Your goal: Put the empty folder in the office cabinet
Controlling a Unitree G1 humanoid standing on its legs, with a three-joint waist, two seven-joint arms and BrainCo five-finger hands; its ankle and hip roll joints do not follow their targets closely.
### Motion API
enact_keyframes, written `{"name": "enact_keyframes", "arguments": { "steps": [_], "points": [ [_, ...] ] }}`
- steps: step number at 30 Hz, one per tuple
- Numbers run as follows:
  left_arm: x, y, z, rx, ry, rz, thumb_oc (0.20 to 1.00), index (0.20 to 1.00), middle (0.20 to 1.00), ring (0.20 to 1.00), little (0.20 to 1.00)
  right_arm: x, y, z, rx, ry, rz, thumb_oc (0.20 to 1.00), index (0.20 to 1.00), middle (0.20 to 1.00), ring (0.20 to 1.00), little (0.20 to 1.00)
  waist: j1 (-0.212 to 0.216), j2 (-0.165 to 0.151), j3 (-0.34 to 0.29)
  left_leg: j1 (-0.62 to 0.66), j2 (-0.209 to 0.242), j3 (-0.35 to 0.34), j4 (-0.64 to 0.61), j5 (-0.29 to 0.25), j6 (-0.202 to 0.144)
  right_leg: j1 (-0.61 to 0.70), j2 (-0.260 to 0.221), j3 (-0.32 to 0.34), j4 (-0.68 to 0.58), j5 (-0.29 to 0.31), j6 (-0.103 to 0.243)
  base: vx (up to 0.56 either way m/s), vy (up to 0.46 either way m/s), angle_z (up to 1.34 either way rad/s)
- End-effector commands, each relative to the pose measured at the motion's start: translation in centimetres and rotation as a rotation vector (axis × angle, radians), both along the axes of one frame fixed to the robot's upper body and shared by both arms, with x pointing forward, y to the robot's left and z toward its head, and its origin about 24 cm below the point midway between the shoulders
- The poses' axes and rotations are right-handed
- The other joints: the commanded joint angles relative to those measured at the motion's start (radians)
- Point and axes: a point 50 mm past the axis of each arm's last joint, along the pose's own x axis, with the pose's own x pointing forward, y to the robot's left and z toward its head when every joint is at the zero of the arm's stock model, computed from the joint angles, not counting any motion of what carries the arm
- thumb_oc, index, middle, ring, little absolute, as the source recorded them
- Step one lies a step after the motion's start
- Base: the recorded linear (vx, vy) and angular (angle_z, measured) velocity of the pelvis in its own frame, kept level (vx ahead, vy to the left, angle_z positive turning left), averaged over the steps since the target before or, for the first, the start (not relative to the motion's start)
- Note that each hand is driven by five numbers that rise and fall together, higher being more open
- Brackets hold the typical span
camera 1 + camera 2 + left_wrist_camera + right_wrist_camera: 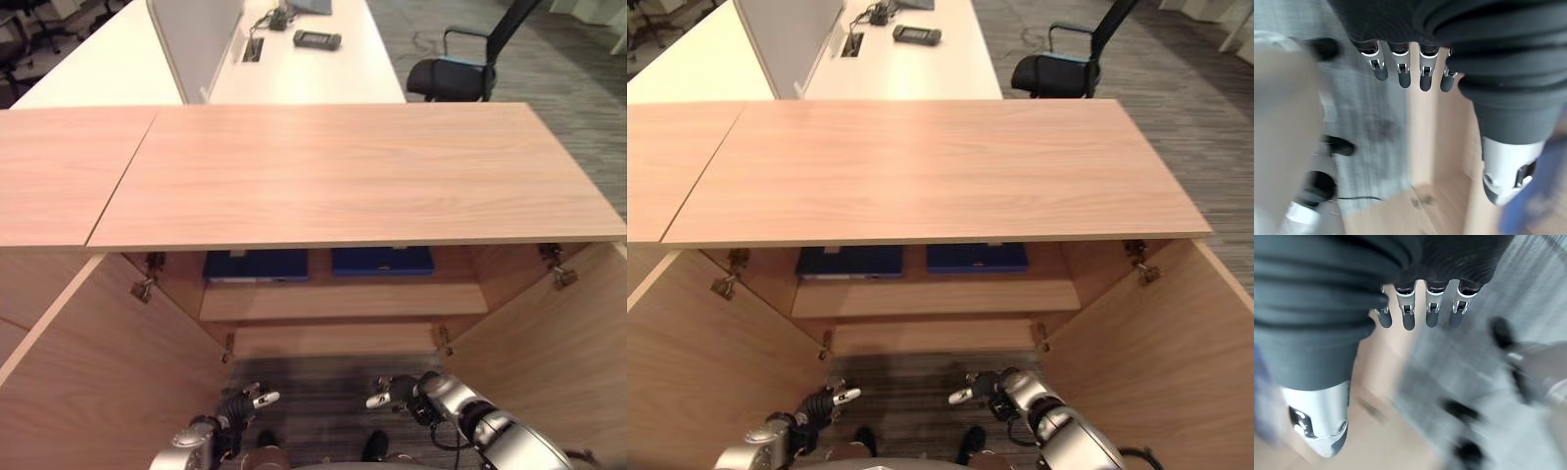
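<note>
Both hands hang low before the open office cabinet (343,176), empty, fingers straight and relaxed: the left hand (245,401) by the left door (88,372), the right hand (397,394) by the right door (549,362). Ahead of and above them, on the shelf (343,302), lie two blue folders (257,265), side by side and flat. The placing looks done, so I judge the doors come next: each palm should push its door's outer edge evenly, fingers kept off the hinges (145,288).
</note>
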Motion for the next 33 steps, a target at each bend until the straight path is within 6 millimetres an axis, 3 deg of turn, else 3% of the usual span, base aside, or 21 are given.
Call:
{"name": "enact_keyframes", "arguments": {
  "steps": [1,2,4,5,6,7,8,12,18,21,22,25,27,28,29,33],
  "points": [
    [0.7,-0.3,0.2,0.034,-0.079,-0.009,1.0,1.0,1.0,1.0,1.0,2.6,-1.3,1.8,0.061,-0.152,-0.2,1.0,1.0,1.0,1.0,1.0,0.03,-0.015,0.055,-0.086,-0.005,-0.088,0.295,-0.118,0.004,0.098,0.035,0.021,-0.153,0.008,0.071,0.04,0.016,-0.3],
    [0.2,-0.6,-0.2,0.039,-0.059,-0.006,1.0,1.0,1.0,1.0,1.0,2.2,-1.8,1.6,0.063,-0.148,-0.244,1.0,1.0,1.0,1.0,1.0,0.029,-0.013,0.055,-0.092,-0.017,-0.122,0.339,-0.118,0.0,0.105,0.041,0.035,-0.156,0.01,0.068,0.01,0.025,-0.6],
    [0.2,-0.6,-0.3,0.039,-0.06,-0.007,1.0,1.0,1.0,1.0,1.0,2.2,-1.8,1.6,0.063,-0.149,-0.245,1.0,1.0,1.0,1.0,1.0,0.029,-0.011,0.055,-0.094,-0.015,-0.123,0.342,-0.12,0.0,0.106,0.043,0.035,-0.157,0.009,0.068,-0.04,0.036,-1.14],
    [0.1,-1.6,-0.6,0.024,-0.051,0.003,1.0,1.0,1.0,1.0,1.0,0.7,-2.7,0.7,0.076,-0.106,-0.348,1.0,1.0,1.0,1.0,1.0,0.015,-0.022,0.054,-0.107,-0.077,-0.182,0.379,-0.092,0.017,0.099,0.033,0.051,-0.16,0.026,0.056,-0.08,0.121,-0.78],
    [-0.4,-2.2,-1.0,0.008,-0.027,0.008,1.0,1.0,1.0,1.0,1.0,-0.4,-3.5,0.1,0.09,-0.073,-0.436,1.0,1.0,1.0,1.0,1.0,-0.003,-0.014,0.036,-0.069,-0.107,-0.178,0.316,-0.174,0.048,0.104,0.038,0.066,-0.166,0.028,0.062,-0.08,0.181,-0.18],
    [-0.7,-2.4,-1.2,0.006,-0.014,0.009,1.0,1.0,1.0,1.0,1.0,-1.0,-4.0,-0.2,0.084,-0.053,-0.474,1.0,1.0,1.0,1.0,1.0,-0.009,-0.006,0.023,-0.034,-0.118,-0.164,0.258,-0.193,0.058,0.099,0.037,0.078,-0.167,0.031,0.069,-0.04,0.259,-0.26],
    [-0.6,-2.5,-1.5,0.02,0.001,0.008,1.0,1.0,1.0,1.0,1.0,-2.3,-5.0,-0.8,0.078,-0.02,-0.566,1.0,1.0,1.0,1.0,1.0,-0.026,0.001,0.0,0.006,-0.144,-0.148,0.16,-0.187,0.064,0.077,0.024,0.084,-0.163,0.057,0.085,-0.05,0.193,-0.35],
    [-0.4,-2.6,-1.9,0.056,0.023,-0.01,1.0,1.0,1.0,1.0,1.0,-3.9,-6.3,-1.3,0.047,0.017,-0.663,1.0,1.0,1.0,1.0,1.0,-0.047,0.003,-0.009,0.051,-0.198,-0.136,0.048,-0.167,0.081,0.027,-0.023,0.095,-0.151,0.122,0.118,-0.11,0.179,-0.05],
    [-1.3,-2.9,-3.1,0.094,0.133,-0.005,1.0,1.0,1.0,1.0,1.0,-6.7,-8.3,-2.0,-0.036,0.079,-0.769,1.0,1.0,1.0,1.0,1.0,-0.084,0.004,-0.008,0.078,-0.26,-0.118,-0.04,-0.137,0.117,-0.029,-0.071,0.108,-0.142,0.185,0.148,-0.14,0.127,-0.21],
    [-1.2,-2.8,-3.1,0.103,0.136,-0.002,1.0,1.0,1.0,1.0,1.0,-7.3,-8.8,-2.1,-0.048,0.087,-0.802,1.0,1.0,1.0,1.0,1.0,-0.09,0.003,-0.008,0.083,-0.268,-0.119,-0.057,-0.127,0.121,-0.034,-0.077,0.107,-0.141,0.192,0.152,-0.12,0.091,-0.09],
    [-1.3,-2.6,-3.3,0.12,0.162,0.014,1.0,1.0,1.0,1.0,1.0,-8.7,-10.6,-1.9,-0.072,0.087,-0.939,1.0,1.0,1.0,1.0,1.0,-0.114,-0.001,-0.003,0.111,-0.296,-0.103,-0.095,-0.116,0.138,-0.047,-0.103,0.105,-0.141,0.216,0.168,-0.15,0.126,-0.09],
    [-1.6,-2.6,-3.4,0.119,0.177,0.021,1.0,1.0,1.0,1.0,1.0,-8.9,-11.3,-1.6,-0.067,0.066,-0.987,1.0,1.0,1.0,1.0,1.0,-0.119,0.001,0.002,0.129,-0.304,-0.093,-0.114,-0.111,0.144,-0.048,-0.116,0.096,-0.126,0.212,0.172,-0.11,0.087,-0.12],
    [-2.3,-2.6,-3.6,0.118,0.205,0.053,1.0,1.0,1.0,1.0,1.0,-7.3,-12.8,-0.3,-0.064,-0.046,-1.067,1.0,1.0,1.0,1.0,1.0,-0.12,0.02,0.017,0.156,-0.285,-0.061,-0.132,-0.121,0.148,-0.052,-0.164,0.04,-0.056,0.183,0.194,-0.06,0.043,-0.43],
    [-2.2,-2.6,-3.6,0.117,0.204,0.053,1.0,1.0,1.0,1.0,1.0,-7.3,-12.9,-0.3,-0.065,-0.047,-1.068,1.0,1.0,1.0,1.0,1.0,-0.119,0.022,0.021,0.159,-0.284,-0.061,-0.132,-0.123,0.149,-0.05,-0.164,0.04,-0.051,0.18,0.195,-0.05,-0.013,-0.44],
    [-2.8,-2.3,-3.7,0.122,0.231,0.079,1.0,1.0,1.0,1.0,1.0,-6.4,-13.9,0.6,-0.081,-0.106,-1.095,1.0,1.0,1.0,1.0,1.0,-0.116,0.034,0.023,0.16,-0.267,-0.033,-0.13,-0.119,0.149,-0.031,-0.218,-0.011,-0.007,0.162,0.18,-0.09,-0.042,-0.55],
    [-2.8,-1.5,-3.6,0.142,0.232,0.123,1.0,1.0,1.0,1.0,1.0,-6.4,-16.2,2.0,-0.161,-0.148,-1.1,1.0,1.0,1.0,1.0,1.0,-0.116,0.04,0.01,0.161,-0.252,-0.032,-0.128,-0.119,0.147,-0.004,-0.283,0.043,0.046,0.141,0.182,-0.02,-0.065,-0.51]
  ]
}}
